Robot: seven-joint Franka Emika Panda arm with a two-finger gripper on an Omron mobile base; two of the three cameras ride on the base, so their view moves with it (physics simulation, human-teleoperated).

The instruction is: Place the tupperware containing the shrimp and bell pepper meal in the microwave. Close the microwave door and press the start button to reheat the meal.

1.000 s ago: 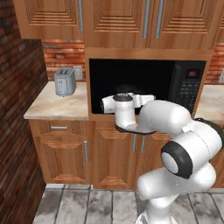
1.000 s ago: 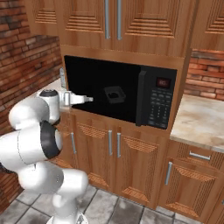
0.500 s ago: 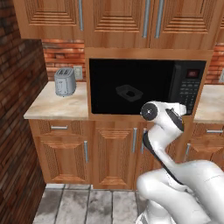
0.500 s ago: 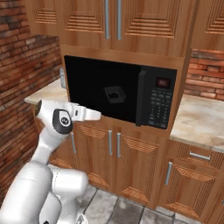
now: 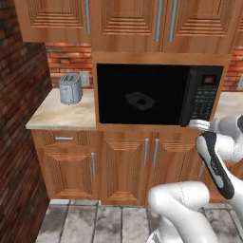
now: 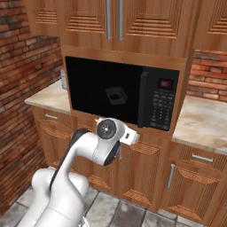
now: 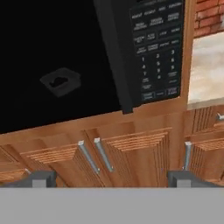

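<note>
Behind microwave door (image 7: 65,65), tupperware (image 7: 60,81), up-left of open gripper (image 7: 111,178)

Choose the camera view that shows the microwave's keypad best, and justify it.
The hand view: the keypad is close, its button rows distinct. The left base view shows it smaller and the right base view angled, both under a red display.

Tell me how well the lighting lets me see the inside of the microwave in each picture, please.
Left base view: the microwave front is almost pure black, the tupperware a faint grey outline. Right base view: the same dim outline, no glare. Hand view: the outline is slightly clearer, the keypad pale and slightly blurred.
</note>
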